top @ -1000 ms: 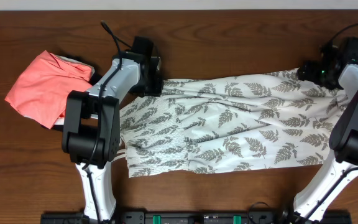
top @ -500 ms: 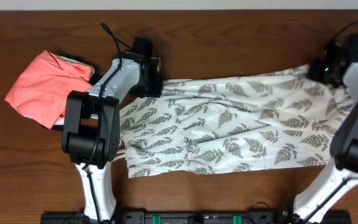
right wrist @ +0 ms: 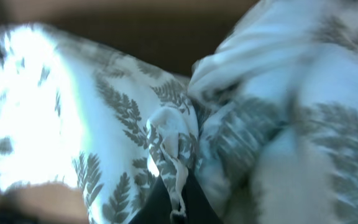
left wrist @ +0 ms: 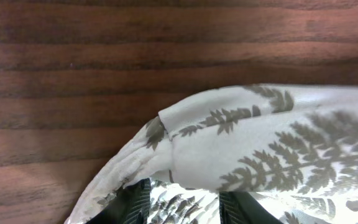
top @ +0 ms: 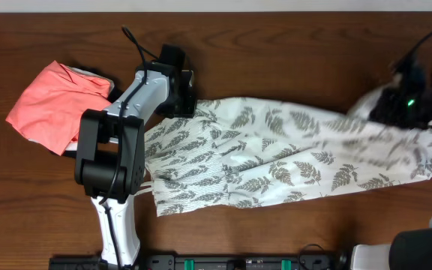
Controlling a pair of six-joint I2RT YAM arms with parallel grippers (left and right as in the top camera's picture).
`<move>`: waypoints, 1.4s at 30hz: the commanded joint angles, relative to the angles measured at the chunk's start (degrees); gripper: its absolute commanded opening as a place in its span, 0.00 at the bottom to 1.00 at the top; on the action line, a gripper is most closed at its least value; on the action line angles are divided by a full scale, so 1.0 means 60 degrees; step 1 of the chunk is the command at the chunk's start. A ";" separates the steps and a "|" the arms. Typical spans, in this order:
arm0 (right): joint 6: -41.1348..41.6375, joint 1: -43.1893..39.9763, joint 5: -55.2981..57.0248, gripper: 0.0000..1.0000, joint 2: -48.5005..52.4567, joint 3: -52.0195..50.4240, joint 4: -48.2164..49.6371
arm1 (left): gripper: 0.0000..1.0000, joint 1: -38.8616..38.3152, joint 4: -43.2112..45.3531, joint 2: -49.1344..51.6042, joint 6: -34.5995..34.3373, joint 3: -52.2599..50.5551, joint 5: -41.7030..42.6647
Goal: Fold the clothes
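The left gripper (left wrist: 182, 205) stands part open at a corner of the fern-print dress (left wrist: 260, 143), low against the wooden table (top: 291, 45), apparently to anchor that end. The right gripper (right wrist: 174, 202), blurred, looks pressed together on a bunched fold at the opposite end. It sits at the table's 3 o'clock edge and seems raised off the wood, probably to draw the cloth taut before folding. The dress spans the table from 9 toward 3 o'clock. A coral-pink garment (top: 51, 105) lies apart at 10 o'clock.
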 commanded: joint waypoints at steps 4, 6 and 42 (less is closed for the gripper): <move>-0.0044 0.0499 0.1129 0.18 0.0193 -0.1504 0.0120 | 0.38 0.0058 -0.0153 0.0284 -0.0011 -0.0127 -0.0146; 0.0011 0.0430 0.1129 0.21 0.0193 -0.1654 0.0648 | 0.38 0.0058 -0.0208 0.0284 -0.0011 -0.0127 -0.0146; 0.0710 0.0390 0.1752 0.41 0.1115 -0.1719 0.0612 | 0.37 0.0058 -0.0557 0.0284 -0.0022 -0.0127 -0.0146</move>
